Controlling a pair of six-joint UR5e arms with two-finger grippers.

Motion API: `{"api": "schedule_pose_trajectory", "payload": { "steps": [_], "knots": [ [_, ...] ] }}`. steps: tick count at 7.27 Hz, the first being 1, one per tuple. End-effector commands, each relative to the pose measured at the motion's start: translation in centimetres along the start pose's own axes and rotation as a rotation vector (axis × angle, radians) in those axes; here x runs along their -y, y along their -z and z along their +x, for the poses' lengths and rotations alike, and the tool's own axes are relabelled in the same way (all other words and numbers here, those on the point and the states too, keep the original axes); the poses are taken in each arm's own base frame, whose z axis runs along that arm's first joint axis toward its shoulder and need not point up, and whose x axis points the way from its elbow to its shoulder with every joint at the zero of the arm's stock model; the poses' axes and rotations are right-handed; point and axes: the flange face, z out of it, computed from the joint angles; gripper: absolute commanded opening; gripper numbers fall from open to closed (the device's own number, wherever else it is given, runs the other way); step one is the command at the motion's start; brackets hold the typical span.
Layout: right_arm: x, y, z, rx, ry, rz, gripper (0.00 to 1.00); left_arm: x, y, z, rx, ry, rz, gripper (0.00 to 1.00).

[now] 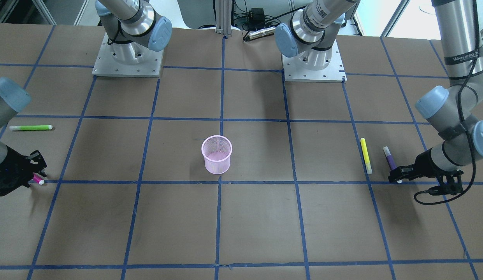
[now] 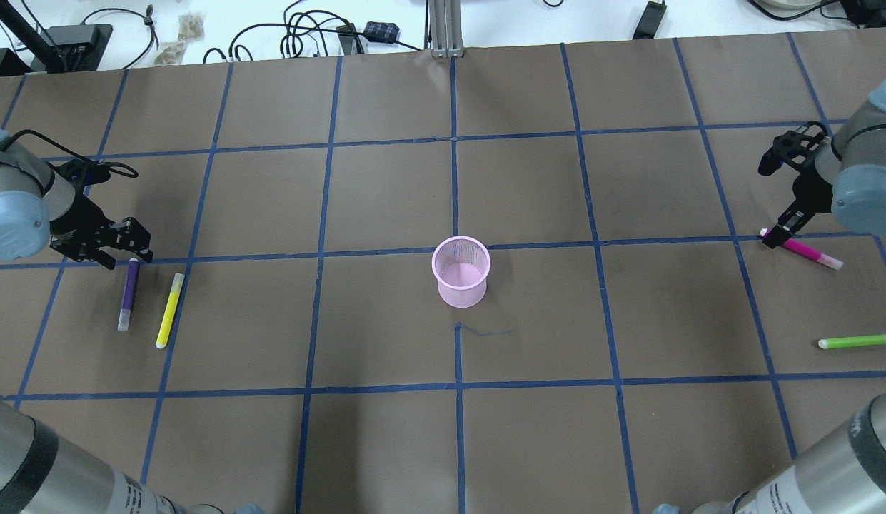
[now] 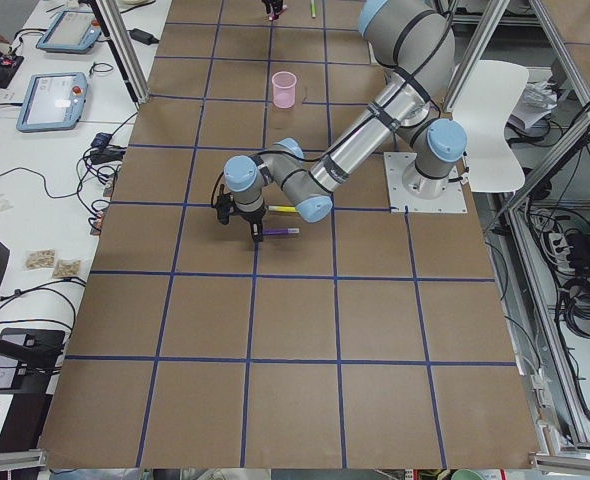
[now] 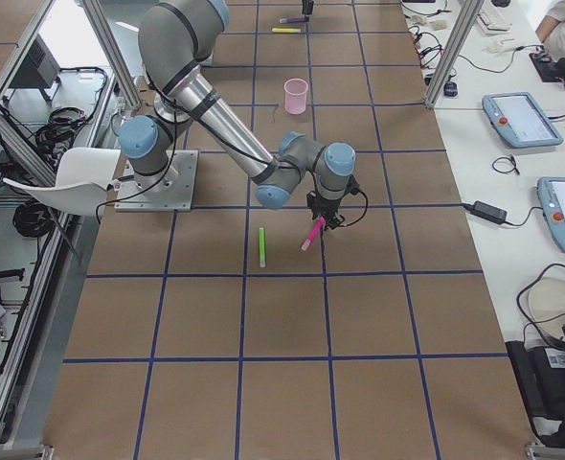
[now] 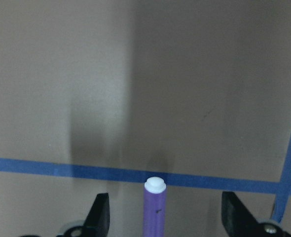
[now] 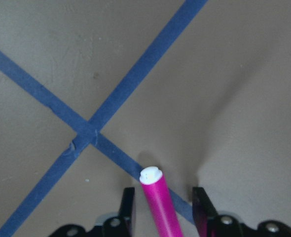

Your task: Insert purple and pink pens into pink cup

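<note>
The pink mesh cup [image 2: 461, 271] stands upright mid-table, also in the front view [image 1: 216, 154]. The purple pen [image 2: 128, 294] lies flat at the left. My left gripper [image 2: 132, 246] is over its far end. In the left wrist view the pen [image 5: 155, 210] lies between wide-open fingers [image 5: 98, 215]. The pink pen [image 2: 807, 251] lies at the right. My right gripper [image 2: 774, 235] is at its far end. In the right wrist view the pen [image 6: 160, 207] sits between fingers [image 6: 128, 207] that stand close, with small gaps on both sides.
A yellow pen [image 2: 169, 310] lies right beside the purple pen. A green pen [image 2: 860, 341] lies near the right edge, on the robot's side of the pink pen. Blue tape lines grid the brown table. Cables and boxes lie beyond the far edge.
</note>
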Motion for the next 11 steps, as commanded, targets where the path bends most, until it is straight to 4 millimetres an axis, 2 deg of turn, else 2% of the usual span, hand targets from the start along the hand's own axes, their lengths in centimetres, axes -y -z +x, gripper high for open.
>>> {"api": "schedule_pose_trajectory", "payload": {
  "steps": [1, 3, 4, 5, 6, 7, 8, 9, 10, 11],
  "knots": [
    [0.0, 0.0, 0.0, -0.003, -0.003, 0.001, 0.32, 0.1, -0.7, -0.1, -0.002, 0.0, -0.013, 0.41],
    [0.0, 0.1, 0.0, 0.0, -0.006, -0.001, 0.07, 0.1, -0.9, -0.1, -0.004, 0.001, -0.017, 0.4],
    [0.0, 0.7, 0.2, -0.012, -0.01, 0.001, 0.0, 0.1, -0.8, -0.1, -0.002, 0.003, -0.017, 0.19],
    [0.1, 1.4, 0.3, -0.029, -0.009, 0.001, 0.0, 0.0, -0.8, -0.2, 0.0, 0.004, -0.021, 0.0],
    [0.9, 4.1, -0.7, -0.054, -0.001, 0.015, 0.0, 0.0, -0.7, -0.2, 0.003, 0.003, -0.024, 0.0],
    [3.4, 9.2, -4.4, -0.084, -0.016, 0.039, 0.0, 0.0, 0.1, -0.2, 0.01, 0.004, -0.01, 0.0],
    [8.0, 13.5, -9.9, -0.127, -0.025, 0.103, 0.0, 0.3, 2.2, -0.2, 0.041, 0.001, 0.017, 0.0],
    [12.0, 14.8, -14.4, -0.116, -0.005, 0.163, 0.0, 0.8, 5.3, -0.3, 0.085, -0.002, 0.043, 0.0],
    [15.1, 15.4, -18.1, -0.054, -0.08, 0.25, 0.0, 1.2, 9.1, -0.2, 0.106, -0.004, 0.082, 0.0],
    [18.6, 17.1, -21.7, -0.014, -0.124, 0.375, 0.0, 1.4, 13.4, 0.1, 0.13, -0.008, 0.131, 0.0]
  ]
}}
